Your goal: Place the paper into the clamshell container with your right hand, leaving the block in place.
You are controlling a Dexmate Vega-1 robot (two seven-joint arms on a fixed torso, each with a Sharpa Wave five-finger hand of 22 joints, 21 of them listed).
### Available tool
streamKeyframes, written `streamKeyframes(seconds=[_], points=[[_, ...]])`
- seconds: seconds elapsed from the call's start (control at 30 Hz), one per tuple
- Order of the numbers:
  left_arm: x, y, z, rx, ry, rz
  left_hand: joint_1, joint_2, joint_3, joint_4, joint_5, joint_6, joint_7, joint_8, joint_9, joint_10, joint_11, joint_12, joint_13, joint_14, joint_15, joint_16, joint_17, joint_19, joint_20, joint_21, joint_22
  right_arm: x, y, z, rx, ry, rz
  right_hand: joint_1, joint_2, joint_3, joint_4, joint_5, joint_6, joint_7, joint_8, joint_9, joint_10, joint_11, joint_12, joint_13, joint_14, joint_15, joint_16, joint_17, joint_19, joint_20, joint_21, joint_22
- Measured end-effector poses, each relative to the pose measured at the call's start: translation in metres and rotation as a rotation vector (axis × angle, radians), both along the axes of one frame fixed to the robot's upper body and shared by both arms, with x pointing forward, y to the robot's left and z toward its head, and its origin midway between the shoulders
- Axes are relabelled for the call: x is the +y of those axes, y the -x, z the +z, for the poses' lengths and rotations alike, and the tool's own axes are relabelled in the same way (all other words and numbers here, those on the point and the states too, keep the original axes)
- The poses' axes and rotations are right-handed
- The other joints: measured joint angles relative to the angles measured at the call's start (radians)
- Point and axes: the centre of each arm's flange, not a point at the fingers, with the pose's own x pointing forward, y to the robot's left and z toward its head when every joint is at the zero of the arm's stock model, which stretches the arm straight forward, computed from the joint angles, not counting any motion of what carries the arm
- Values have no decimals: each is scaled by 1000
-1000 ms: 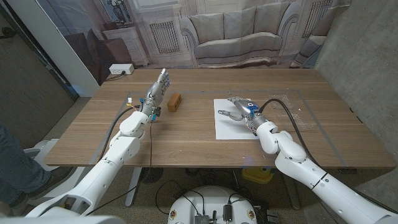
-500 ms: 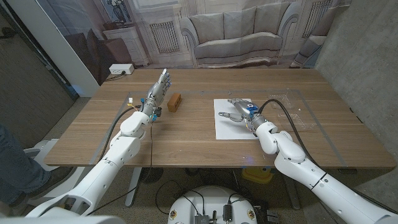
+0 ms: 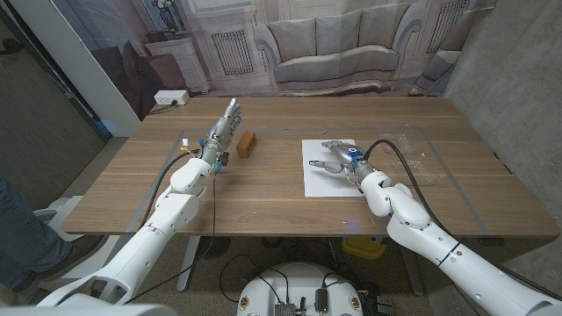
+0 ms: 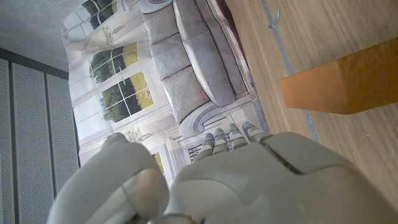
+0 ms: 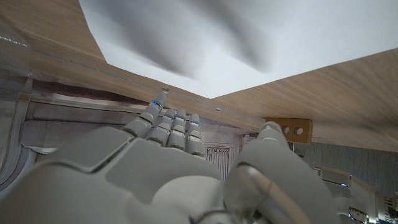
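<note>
**Right hand over the paper, lift not yet made**

The worktop [image 3: 263, 189] carries everything, and the paper [image 3: 318, 178] lies flat on it, right of centre. To the paper's right sits the clear container [image 3: 411, 158], hard to read in the head view; whether its lid stands open I cannot tell. The block [image 3: 247, 142] stands well apart on the left, just beside the left hand [image 3: 221, 130].

The right hand [image 3: 338, 157] is over the far half of the paper with its fingers [image 3: 318, 163] spread and reaching across the sheet. Nothing is pinched, so it reads as open and empty. The right wrist view shows the fingers' shadows on the white sheet, which suggests they are close above it, but contact cannot be confirmed.

The left hand stands with its fingers straight and apart, holding nothing.

The step in hand looks to be getting a grip on the sheet. A flat sheet gives little to pinch, so it would probably go best to press lightly and drag the paper toward the near worktop edge, or bunch it slightly, until an edge lifts for thumb and finger. Pull away from the block, keep the drag slow so the sheet does not slip free, and carry it low toward the container.
</note>
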Motion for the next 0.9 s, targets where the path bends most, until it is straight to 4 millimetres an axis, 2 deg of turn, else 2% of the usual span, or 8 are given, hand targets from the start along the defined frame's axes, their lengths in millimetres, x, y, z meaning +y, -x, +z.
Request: streamKeyframes(seconds=[0.67,0.9], points=[[-5,-5,1,8,-10,-10,0,0,-7,-1,-4,0,0,0,0,0,0,0,0,-5,5,0,0,0,0,0,0,-2,-3,-8,19,-5,-24,0,0,4,-4,0,-4,4,0,0,-4,4,0,0,-5,5,0,0,0,0,-14,0],[-6,-6,0,12,-12,-14,0,0,-7,-1,-4,0,0,0,0,0,0,0,0,-5,5,0,0,0,0,0,0,-4,-5,-11,30,-8,-34,3,3,0,-8,0,-16,-8,0,0,-9,-2,-8,0,-11,11,0,0,0,0,-18,0]])
